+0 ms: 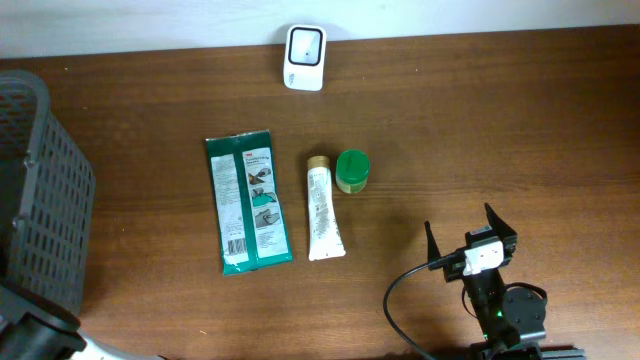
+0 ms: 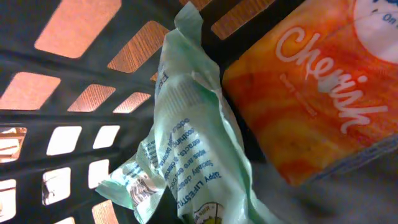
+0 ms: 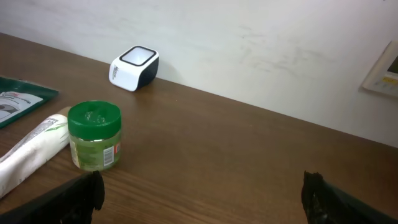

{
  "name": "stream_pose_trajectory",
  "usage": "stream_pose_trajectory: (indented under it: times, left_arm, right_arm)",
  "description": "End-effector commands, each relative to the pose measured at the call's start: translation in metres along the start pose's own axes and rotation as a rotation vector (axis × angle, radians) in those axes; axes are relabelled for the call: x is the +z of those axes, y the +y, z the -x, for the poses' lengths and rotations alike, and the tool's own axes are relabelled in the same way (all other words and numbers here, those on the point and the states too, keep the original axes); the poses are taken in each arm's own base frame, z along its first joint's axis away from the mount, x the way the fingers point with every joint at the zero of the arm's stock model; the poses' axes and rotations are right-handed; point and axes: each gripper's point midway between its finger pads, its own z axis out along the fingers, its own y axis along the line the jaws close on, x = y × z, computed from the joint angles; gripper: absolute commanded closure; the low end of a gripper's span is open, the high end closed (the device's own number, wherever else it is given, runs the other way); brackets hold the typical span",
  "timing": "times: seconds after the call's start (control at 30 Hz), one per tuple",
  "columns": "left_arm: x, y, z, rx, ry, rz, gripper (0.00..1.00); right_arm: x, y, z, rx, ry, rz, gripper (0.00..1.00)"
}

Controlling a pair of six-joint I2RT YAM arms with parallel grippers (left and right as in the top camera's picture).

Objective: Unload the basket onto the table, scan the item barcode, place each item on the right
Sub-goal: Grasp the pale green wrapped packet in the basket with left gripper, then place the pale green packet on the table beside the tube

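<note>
Pincers differ: the left pincer is closed inside the basket (image 1: 40, 190), its tips hidden, so I cannot tell whether it grips the pale green pouch (image 2: 193, 143) beside the orange pack (image 2: 311, 87). The right pincer (image 1: 465, 235) gapes wide, empty, above the bench (image 1: 480, 120). One scanner (image 1: 304, 57), one dark green packet (image 1: 248, 203), one tube (image 1: 323, 210) and one jar (image 1: 352, 170) lie there.

Overhead straight down, right wrist low, left wrist inside basket (image 2: 37, 65)

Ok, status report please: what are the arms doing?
Left gripper shut, inside basket at pale green packet, grip unconfirmed. Right gripper open, over table. Orange pack right beside packet.
</note>
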Motion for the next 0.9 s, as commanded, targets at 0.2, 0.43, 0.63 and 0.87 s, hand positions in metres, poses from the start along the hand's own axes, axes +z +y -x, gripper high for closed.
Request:
stream_pose_trajectory:
  times: [0.2,0.43,0.63,0.87]
  left_arm:
    - [-0.118,-0.001,0.051,-0.027,-0.277,-0.082,1.00]
    - [-0.324,0.022,0.090,-0.163,-0.825,-0.223,1.00]
    - [-0.467,-0.009,0.037,-0.061,-1.110,-0.566,1.00]
    - [-0.456,-0.204,-0.125,0.426,-0.609,-0.896,1.00]
  right_arm:
    - [0.000,0.003,-0.002,0.011,0.001,0.014,0.02]
    - [0.000,0.003,-0.002,0.011,0.001,0.014,0.02]
    - [0.000,0.003,-0.002,0.011,0.001,0.014,0.02]
    - [0.000,0.003,-0.002,0.011,0.001,0.014,0.01]
